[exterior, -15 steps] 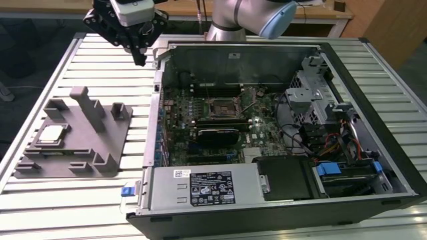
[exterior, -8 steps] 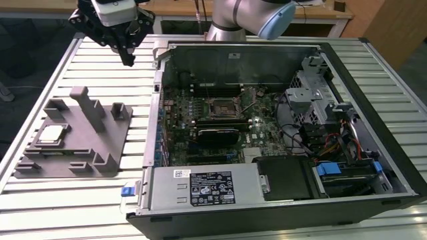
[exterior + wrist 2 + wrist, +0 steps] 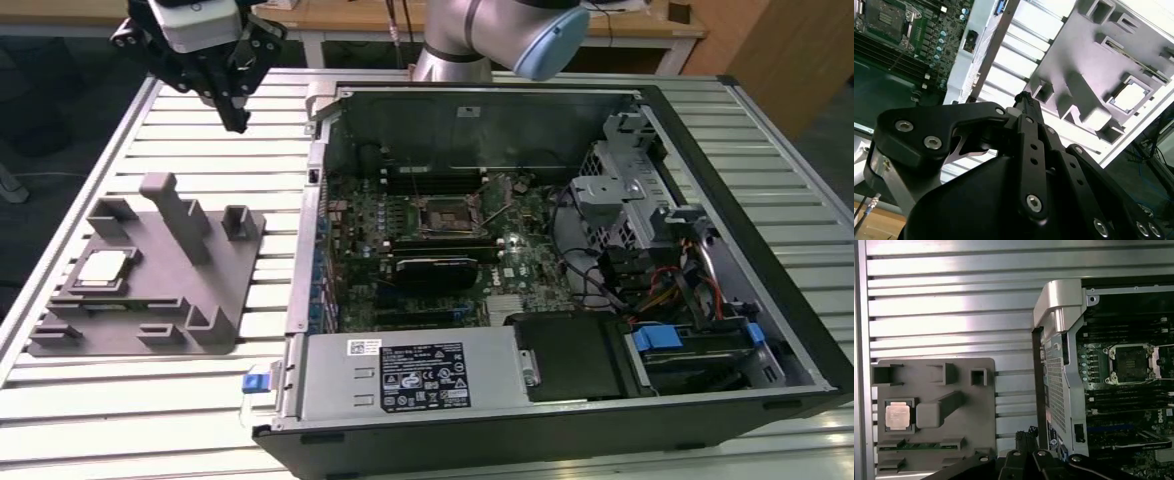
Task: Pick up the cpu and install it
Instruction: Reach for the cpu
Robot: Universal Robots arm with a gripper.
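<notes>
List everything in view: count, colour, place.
cpu: one, silver with tan rim, lying in the grey tray.
grey tray: one, grey, on the table at the exterior view's left.
computer case: one, black and silver, open, beside the tray.
motherboard: one, green, inside the case.
socket: one, black, metal-framed, on the motherboard.
table: one, pale slatted metal, under everything.
arm: one, silver with blue cap, behind the case.
gripper: one, black, shut, empty, above the table beyond the tray.
</notes>
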